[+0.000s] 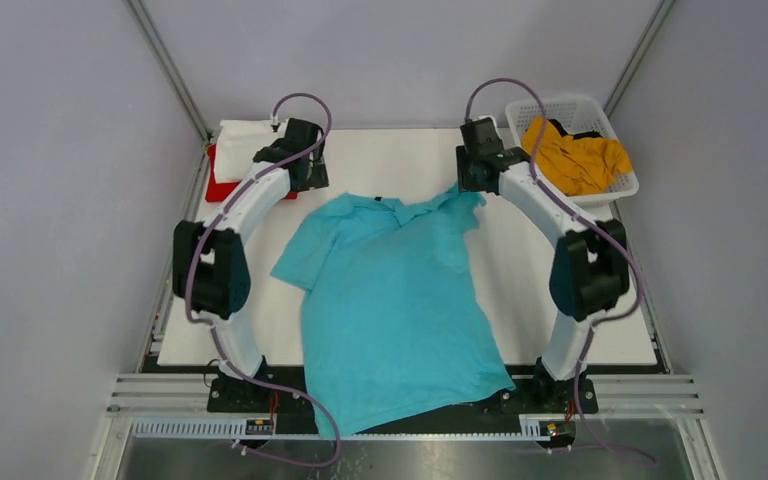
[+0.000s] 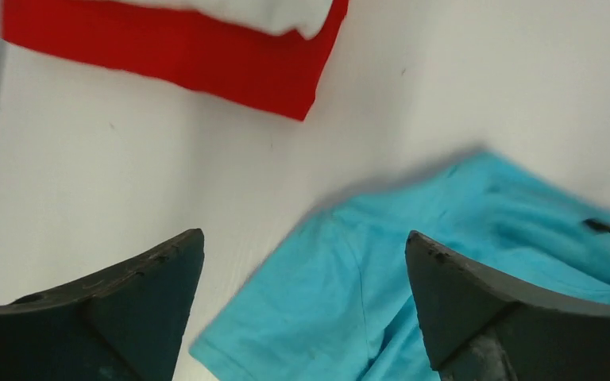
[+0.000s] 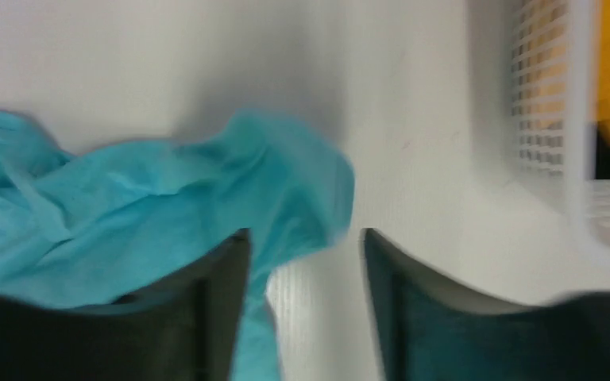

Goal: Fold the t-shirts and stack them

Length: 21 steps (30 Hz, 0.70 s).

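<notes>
The turquoise t-shirt lies spread flat on the white table, collar at the far side, hem hanging over the near edge. My left gripper hovers open over its left shoulder; in the left wrist view the gripper has its jaws wide apart above the sleeve. My right gripper is at the right shoulder. In the right wrist view it is open, with the rumpled sleeve beside the left finger and not clamped. The white t-shirt lies folded on the folded red t-shirt at the far left. The mustard t-shirt is in the basket.
The white lattice basket stands at the far right corner; its wall is close to my right gripper. The folded red shirt and white shirt lie just beyond my left gripper. Frame rails border the table.
</notes>
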Available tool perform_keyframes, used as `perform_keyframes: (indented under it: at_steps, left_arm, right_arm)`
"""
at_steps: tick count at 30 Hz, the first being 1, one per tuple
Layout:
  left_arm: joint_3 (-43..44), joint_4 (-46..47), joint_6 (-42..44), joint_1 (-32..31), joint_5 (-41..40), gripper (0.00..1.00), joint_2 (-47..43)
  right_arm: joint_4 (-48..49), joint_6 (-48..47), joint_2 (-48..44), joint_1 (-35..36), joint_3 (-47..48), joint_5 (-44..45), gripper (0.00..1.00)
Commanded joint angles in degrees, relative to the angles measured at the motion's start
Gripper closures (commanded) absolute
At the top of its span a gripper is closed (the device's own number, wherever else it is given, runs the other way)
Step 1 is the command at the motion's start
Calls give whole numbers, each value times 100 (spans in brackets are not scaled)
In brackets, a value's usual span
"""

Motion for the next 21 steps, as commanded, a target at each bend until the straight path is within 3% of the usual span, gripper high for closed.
perform_keyframes:
  at_steps: [1,3,4,8,12,17,21]
  left_arm:
    - [671,-270,-327,65,466,1,320]
    - [570,-174,-356,66,715,1,289]
    - [447,-44,-367,65,907,1,203]
    - [-236,544,-447,66,1841,1,-136]
    - [-898,1115,-577,66,2681,1,-239]
    - [-1001,1170,-806,65,3132,1,176]
    - [-1088,1190,-984,61,3276,1,515]
  right_arm:
    - [199,183,574,-52,684,-279,27]
    - [128,322,640,-54,699,-204,4]
    - [182,375,526,-52,548,-232,1]
    - [289,951,-271,-54,-370,-596,1]
    - [610,1845,-1342,118,-2059,-1633,1]
    - [947,2691,-2282,933,-3868,-2252,0]
    - [1281,3208,-2378,1361,-4650,-2553,1]
